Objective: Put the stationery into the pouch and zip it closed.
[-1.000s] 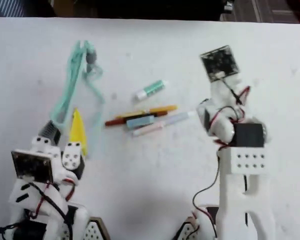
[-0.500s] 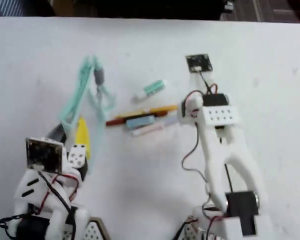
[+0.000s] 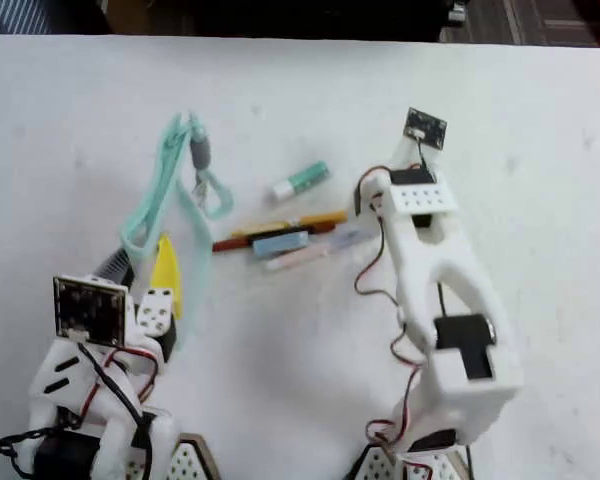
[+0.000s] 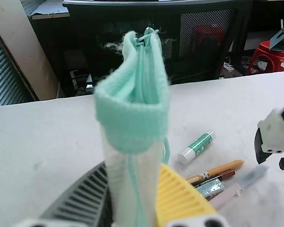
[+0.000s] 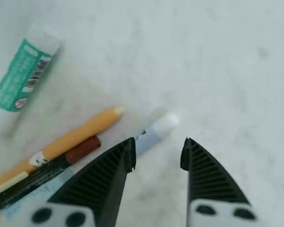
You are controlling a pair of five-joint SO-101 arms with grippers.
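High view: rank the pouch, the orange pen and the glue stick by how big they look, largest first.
1. pouch, clearly the longest
2. orange pen
3. glue stick, the shortest

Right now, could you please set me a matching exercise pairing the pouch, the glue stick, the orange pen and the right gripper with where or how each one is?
Things:
1. pouch
2. glue stick
3. orange pen
4. right gripper

Places or states:
A. open, over the tip of the pale pen
B. lying on the table, apart from the pens
C. gripped by the left gripper
D. lying alongside the brown pen

Pairs: 1-C, 2-B, 3-D, 4-A
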